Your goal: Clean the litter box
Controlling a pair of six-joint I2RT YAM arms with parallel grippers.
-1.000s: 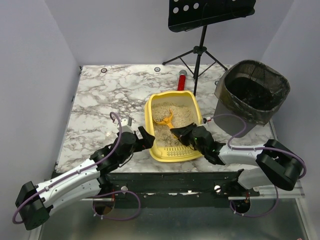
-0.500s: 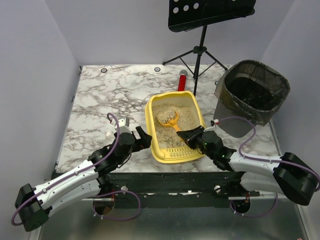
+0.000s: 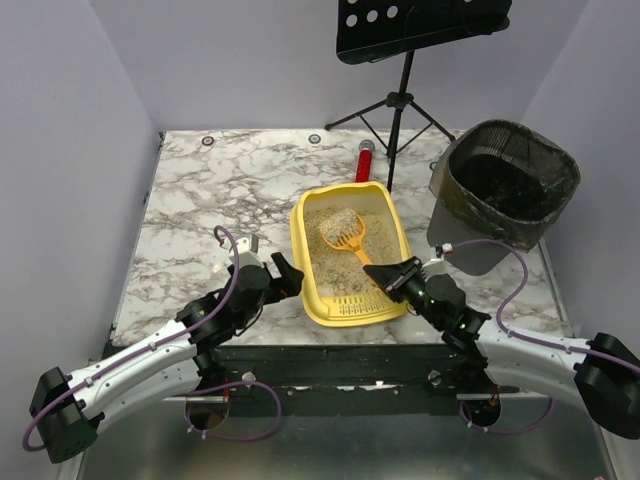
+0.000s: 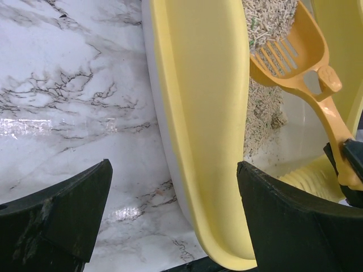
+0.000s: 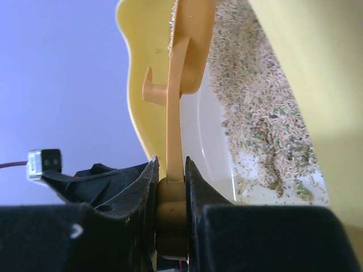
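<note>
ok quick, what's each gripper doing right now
left gripper: open, one finger on each side of the litter box wall, holding nothing.
right gripper: shut on the handle of the scoop.

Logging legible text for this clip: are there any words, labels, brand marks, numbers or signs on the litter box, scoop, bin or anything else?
None: no text can be read in any of the three views.
The litter box: plain yellow plastic, no label or brand visible.
The scoop: no marking visible, even close up.
The bin, music stand and red object: nothing legible at this size.
</note>
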